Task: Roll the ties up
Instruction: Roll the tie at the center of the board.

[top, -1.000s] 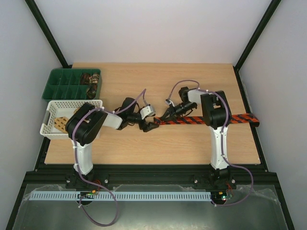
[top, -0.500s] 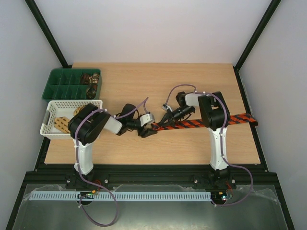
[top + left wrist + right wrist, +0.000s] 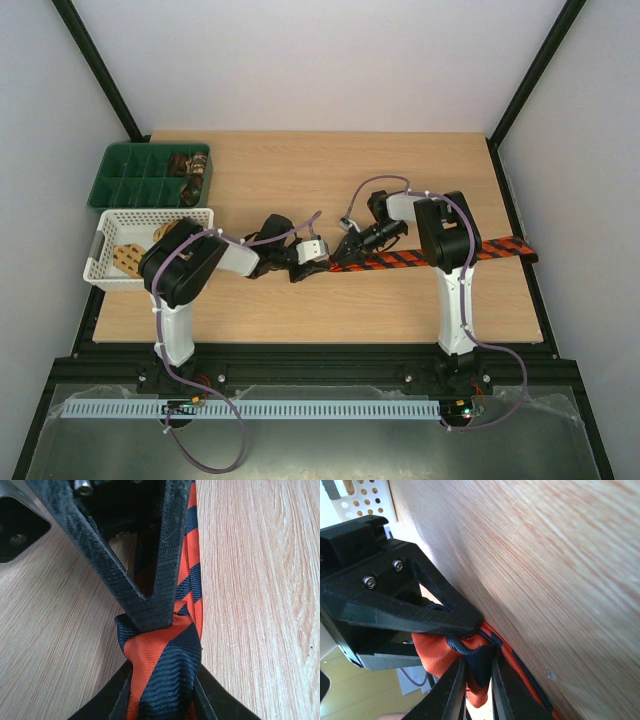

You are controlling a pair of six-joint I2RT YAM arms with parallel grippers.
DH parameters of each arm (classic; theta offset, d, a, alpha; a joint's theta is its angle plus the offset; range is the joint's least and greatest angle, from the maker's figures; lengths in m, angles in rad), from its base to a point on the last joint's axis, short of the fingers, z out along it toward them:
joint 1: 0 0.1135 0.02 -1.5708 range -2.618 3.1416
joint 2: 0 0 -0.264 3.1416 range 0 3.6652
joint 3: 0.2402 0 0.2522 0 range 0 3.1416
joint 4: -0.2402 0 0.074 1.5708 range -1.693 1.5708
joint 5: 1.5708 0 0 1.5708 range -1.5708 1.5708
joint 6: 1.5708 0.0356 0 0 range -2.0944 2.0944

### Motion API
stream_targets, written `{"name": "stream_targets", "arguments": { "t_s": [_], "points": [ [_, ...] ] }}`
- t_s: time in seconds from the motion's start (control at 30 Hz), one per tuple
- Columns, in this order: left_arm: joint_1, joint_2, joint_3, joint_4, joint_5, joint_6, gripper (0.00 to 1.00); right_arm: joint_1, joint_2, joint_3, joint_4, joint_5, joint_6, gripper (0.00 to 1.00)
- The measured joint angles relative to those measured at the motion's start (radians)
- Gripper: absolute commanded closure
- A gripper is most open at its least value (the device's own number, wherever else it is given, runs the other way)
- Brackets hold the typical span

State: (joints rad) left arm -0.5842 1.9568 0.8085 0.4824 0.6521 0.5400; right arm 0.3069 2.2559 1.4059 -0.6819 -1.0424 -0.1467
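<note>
Light wood tabletop point(image 3: 300, 180) has the red-and-black diagonal-striped fabric necktie point(image 3: 400, 259) lying 9-to-3 o'clock, left gripper point(image 3: 162, 690) and right gripper point(image 3: 479, 672) both pinching its folded 9 o'clock end, loose length trailing toward 3.

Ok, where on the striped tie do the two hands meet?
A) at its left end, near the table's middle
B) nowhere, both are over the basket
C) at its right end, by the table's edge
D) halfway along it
A: in the top view the left hand and right hand come together at the left end of the tie, which runs flat to the right from there.
</note>
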Motion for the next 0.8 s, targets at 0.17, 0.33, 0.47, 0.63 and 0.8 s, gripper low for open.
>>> {"name": "stream_targets", "arguments": {
  "t_s": [0.17, 0.33, 0.47, 0.63, 0.8],
  "points": [
    [-0.005, -0.014, 0.003, -0.034, -0.031, 0.022, 0.69, -0.001, 0.000, 0.007, -0.027, 0.006, -0.004, 0.99],
    [0.001, -0.015, 0.001, -0.031, -0.034, 0.002, 0.32, -0.001, 0.000, 0.006, -0.044, 0.041, -0.021, 0.99],
    [0.023, -0.032, -0.048, 0.009, 0.017, -0.027, 0.30, -0.001, -0.018, -0.015, -0.030, 0.074, -0.027, 0.99],
    [0.028, -0.031, -0.108, 0.107, 0.076, -0.061, 0.34, -0.001, -0.032, -0.037, -0.003, 0.087, -0.027, 0.99],
    [0.026, 0.016, -0.114, 0.223, 0.113, -0.121, 0.49, -0.001, -0.038, -0.048, 0.013, 0.087, -0.024, 0.99]
  ]
}}
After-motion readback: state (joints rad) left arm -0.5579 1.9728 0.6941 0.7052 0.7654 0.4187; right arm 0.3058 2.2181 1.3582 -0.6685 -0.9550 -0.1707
